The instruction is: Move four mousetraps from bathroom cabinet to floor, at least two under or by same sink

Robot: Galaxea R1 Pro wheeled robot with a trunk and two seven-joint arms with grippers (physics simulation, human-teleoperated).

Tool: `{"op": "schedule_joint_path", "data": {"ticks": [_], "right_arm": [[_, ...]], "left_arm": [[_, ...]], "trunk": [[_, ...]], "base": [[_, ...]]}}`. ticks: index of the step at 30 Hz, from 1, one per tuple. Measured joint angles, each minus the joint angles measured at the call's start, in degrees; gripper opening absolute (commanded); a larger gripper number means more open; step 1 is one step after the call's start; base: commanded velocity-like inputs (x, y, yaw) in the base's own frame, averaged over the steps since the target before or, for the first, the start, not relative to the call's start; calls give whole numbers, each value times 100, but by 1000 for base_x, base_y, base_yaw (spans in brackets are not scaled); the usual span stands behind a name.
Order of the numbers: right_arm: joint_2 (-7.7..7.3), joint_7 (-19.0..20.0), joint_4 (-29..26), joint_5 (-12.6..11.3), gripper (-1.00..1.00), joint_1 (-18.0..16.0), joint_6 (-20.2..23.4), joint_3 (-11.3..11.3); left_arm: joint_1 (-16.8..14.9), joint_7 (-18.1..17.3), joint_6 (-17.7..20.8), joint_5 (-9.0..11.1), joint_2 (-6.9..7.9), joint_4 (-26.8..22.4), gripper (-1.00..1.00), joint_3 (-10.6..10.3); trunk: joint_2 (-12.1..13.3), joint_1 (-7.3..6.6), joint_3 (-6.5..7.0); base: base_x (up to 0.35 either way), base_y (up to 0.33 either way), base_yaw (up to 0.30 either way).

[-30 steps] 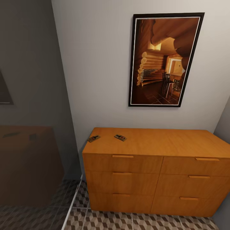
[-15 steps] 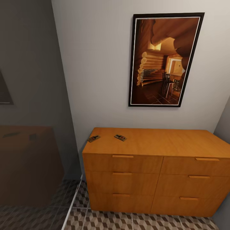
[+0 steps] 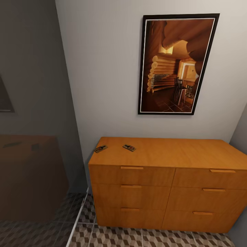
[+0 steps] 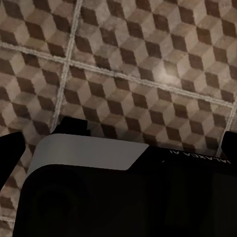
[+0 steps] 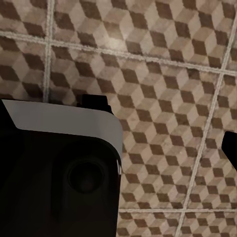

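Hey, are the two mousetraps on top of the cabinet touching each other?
Apart. The head view shows the left mousetrap and the right mousetrap lying flat on the cabinet top with a clear strip of bare wood between them.

Two mousetraps point(image 3: 100, 149) point(image 3: 129, 148), one cabinet point(image 3: 164, 185), one framed picture point(image 3: 176, 63).

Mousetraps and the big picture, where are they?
left mousetrap point(image 3: 100, 149), head view, its flat middle
right mousetrap point(image 3: 129, 148), head view, its flat middle
framed picture point(image 3: 176, 65), head view, middle of the print
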Motion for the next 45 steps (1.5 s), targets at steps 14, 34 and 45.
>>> {"op": "schedule_joint_path", "data": {"ticks": [14, 34, 45], "right_arm": [[7, 0, 0, 1, 100, 0, -6, 0], [13, -9, -61, 17, 100, -7, -29, -6], [-2, 46, -1102, 33, 100, -13, 278, -2]], "left_arm": [[0, 6, 0, 0, 0, 0, 100, 0], [-2, 38, 6, -46, 58, -91, 100, -33], [-12, 12, 82, -49, 561, -789, 100, -33]], "trunk": [[0, 0, 0], [0, 0, 0], [0, 0, 1]], "base": [[0, 0, 0], [0, 0, 0], [0, 0, 0]]}}
